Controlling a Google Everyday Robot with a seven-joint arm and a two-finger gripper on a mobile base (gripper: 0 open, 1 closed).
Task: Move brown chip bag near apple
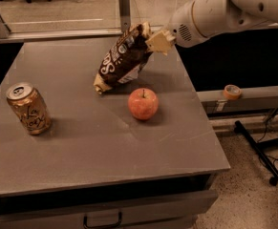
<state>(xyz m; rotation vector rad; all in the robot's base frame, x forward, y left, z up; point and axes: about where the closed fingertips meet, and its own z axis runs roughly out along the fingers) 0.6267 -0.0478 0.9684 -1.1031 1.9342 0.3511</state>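
Observation:
The brown chip bag (122,61) hangs tilted, its top end at my opening gripper (154,39) and its lower tan end touching or just above the grey table (81,142). The gripper comes in from the upper right on a white arm and is opening at the bag's upper end. The apple (143,103), red-pink with a short stem, sits on the table just below and to the right of the bag's lower end, a small gap away.
A gold-tan drink can (27,108) stands upright at the table's left. A glass barrier with metal posts (124,6) runs along the far edge. A roll of tape (231,91) sits on a ledge right of the table. Drawers are below the front edge.

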